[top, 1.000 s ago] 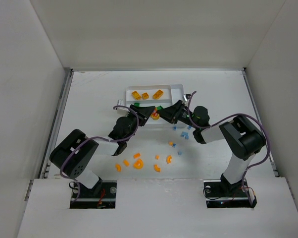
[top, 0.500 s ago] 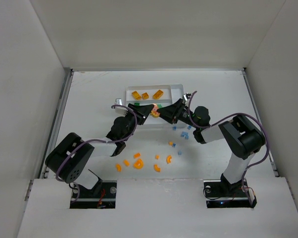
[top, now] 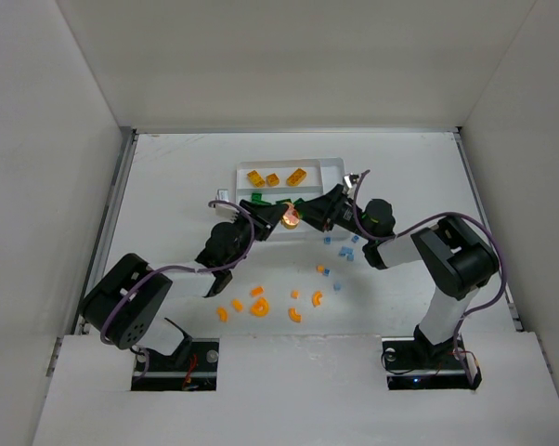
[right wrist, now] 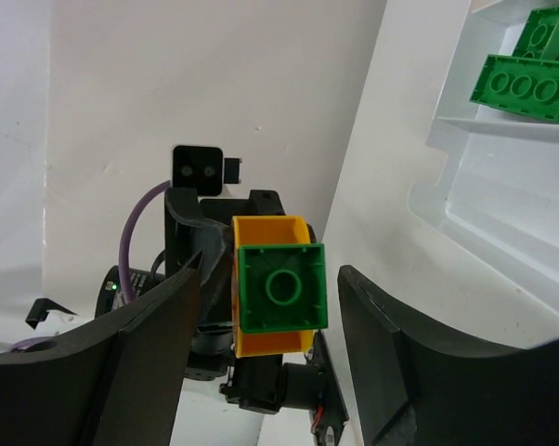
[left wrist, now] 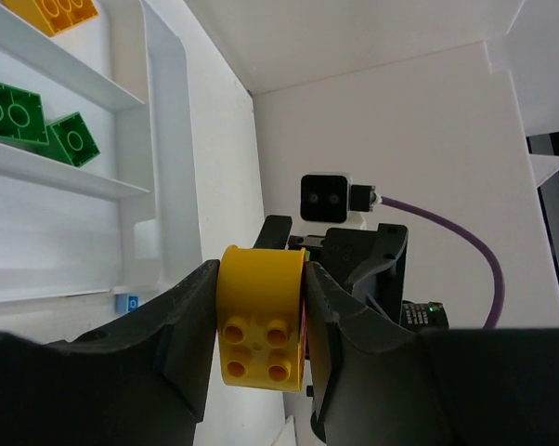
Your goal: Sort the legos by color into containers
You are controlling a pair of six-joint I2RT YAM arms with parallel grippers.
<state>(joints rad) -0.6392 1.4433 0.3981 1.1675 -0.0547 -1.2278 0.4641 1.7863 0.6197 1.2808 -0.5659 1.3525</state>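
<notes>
My left gripper (top: 278, 216) (left wrist: 261, 311) is shut on a yellow-orange curved lego (left wrist: 261, 316) (top: 290, 217) at the near edge of the white tray (top: 328, 169). A green square brick (right wrist: 281, 286) is stuck on the far face of that curved lego (right wrist: 270, 230). My right gripper (top: 307, 214) (right wrist: 270, 283) faces the left one, open, with its jaws either side of the green brick and a gap on each side. The tray holds yellow bricks (top: 273, 178) in the far slot and green bricks (top: 258, 197) (left wrist: 15, 111) (right wrist: 526, 88) in the middle slot.
Several orange curved bits (top: 259, 307) lie on the table in front of the arms. Several small pale blue pieces (top: 344, 251) lie to the right of them, one near the tray corner (left wrist: 126, 302). White walls close in the table on three sides.
The left arm's elbow has swung down and to the left. The two grippers stay facing each other at the tray's near edge, with the held piece shifted only slightly.
</notes>
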